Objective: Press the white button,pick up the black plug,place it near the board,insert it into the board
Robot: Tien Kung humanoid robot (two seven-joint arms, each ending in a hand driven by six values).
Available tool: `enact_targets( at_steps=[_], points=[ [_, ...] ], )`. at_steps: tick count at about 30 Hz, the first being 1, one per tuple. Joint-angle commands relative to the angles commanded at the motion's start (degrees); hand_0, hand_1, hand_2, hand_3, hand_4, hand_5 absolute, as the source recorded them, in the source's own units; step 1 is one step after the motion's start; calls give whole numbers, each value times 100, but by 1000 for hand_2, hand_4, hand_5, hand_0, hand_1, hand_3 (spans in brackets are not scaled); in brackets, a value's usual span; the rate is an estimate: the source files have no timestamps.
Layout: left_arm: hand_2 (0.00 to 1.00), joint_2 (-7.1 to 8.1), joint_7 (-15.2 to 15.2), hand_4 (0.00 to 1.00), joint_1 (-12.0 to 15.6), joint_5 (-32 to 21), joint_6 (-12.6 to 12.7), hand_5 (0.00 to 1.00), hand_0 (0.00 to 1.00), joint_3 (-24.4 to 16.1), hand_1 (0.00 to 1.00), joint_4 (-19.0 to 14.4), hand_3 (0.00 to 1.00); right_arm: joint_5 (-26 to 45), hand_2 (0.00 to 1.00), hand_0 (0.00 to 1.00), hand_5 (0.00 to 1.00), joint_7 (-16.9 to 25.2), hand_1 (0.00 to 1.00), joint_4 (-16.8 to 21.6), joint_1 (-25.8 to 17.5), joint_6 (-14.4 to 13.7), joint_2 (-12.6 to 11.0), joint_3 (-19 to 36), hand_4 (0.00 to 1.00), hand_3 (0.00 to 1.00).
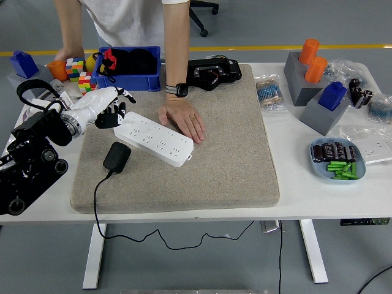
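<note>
The left hand hangs over the far-left end of the white power strip, its white fingers loosely spread and gripping nothing, fingertips just above or barely at the strip's end, where the white button presumably sits (too small to make out here). The right hand is out of view. A person's hand lies flat on the far side of the strip, pinning it to the grey mat. The black plug lies on the mat just near the strip's left end, apart from it, its cable trailing off the mat's front edge and under the table. The likely trouble: a press landing off the button would shove the strip sideways, and only the person's palm resists that; the arm could also sweep down onto the plug and knock it away or snag its cable. Behind the hand, a blue bin holds black items and something red. At the far right, a light blue tray holds dark cylinders and green pieces.
</note>
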Motion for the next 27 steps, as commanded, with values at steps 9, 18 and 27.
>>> enact_targets(
  at_steps=[9, 18, 27],
  points=[
    [893, -173, 182, 998, 816, 211, 135, 583, 812, -425, 892, -425, 899, -9, 635, 712, 369, -6, 626, -6, -30, 10, 21, -18, 643, 607],
    [899, -385, 237, 998, 1162, 867, 345, 650, 829, -529, 889, -404, 904, -8, 635, 712, 369, 1, 626, 7, -30, 7, 33, -33, 642, 607],
    [843, -470, 312, 998, 1226, 1261, 412, 510, 796, -507, 833, -226, 868, -7, 637, 712, 369, -5, 626, -3, -39, 10, 36, -43, 642, 607]
  ],
)
